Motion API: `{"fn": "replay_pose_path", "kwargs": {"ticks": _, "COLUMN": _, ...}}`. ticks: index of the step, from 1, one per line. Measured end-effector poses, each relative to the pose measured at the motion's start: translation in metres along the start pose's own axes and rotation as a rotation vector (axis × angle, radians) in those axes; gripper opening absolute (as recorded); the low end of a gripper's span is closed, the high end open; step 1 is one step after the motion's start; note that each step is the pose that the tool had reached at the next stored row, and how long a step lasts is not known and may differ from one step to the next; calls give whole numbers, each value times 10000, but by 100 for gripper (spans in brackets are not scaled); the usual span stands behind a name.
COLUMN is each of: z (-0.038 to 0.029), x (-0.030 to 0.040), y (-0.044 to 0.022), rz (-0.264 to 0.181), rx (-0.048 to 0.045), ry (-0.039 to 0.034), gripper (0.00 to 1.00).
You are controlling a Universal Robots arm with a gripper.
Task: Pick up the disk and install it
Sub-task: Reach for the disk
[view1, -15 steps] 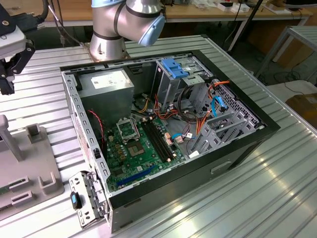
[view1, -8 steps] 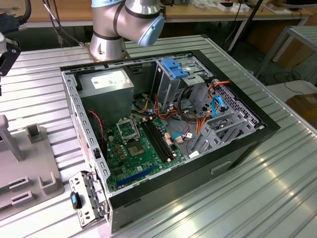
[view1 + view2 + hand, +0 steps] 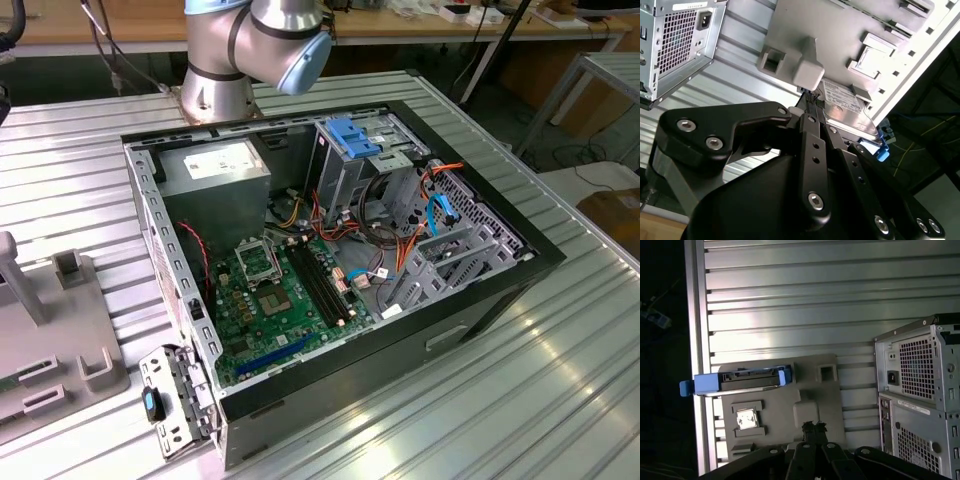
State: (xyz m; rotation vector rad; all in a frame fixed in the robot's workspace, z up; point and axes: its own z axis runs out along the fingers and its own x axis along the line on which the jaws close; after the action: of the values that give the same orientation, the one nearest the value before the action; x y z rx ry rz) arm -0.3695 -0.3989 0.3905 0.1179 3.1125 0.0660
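disk (image 3: 747,381) lies apart from your clenched, empty hand (image 3: 814,426), on the side away from the computer case (image 3: 920,385), its long axis along the bench (image 3: 790,300) grooves.

An open case (image 3: 400,350) is lying on a ribbed table (image 3: 540,390), showing a green motherboard (image 3: 270,300). A power supply (image 3: 215,165) is sitting far inside, toward the exterior view's left, with a cage (image 3: 345,170) to its right. A grey fixture (image 3: 50,330) is resting at the exterior view's left, holding a silver chip (image 3: 746,418) in the first wrist view.
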Motion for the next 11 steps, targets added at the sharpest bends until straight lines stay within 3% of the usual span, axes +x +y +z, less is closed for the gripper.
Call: {"fn": "replay_pose_path", "kwargs": {"ticks": 11, "z": -4, "x": 151, "y": -12, "rz": 0, "rx": 0, "ry": 0, "gripper": 11}}
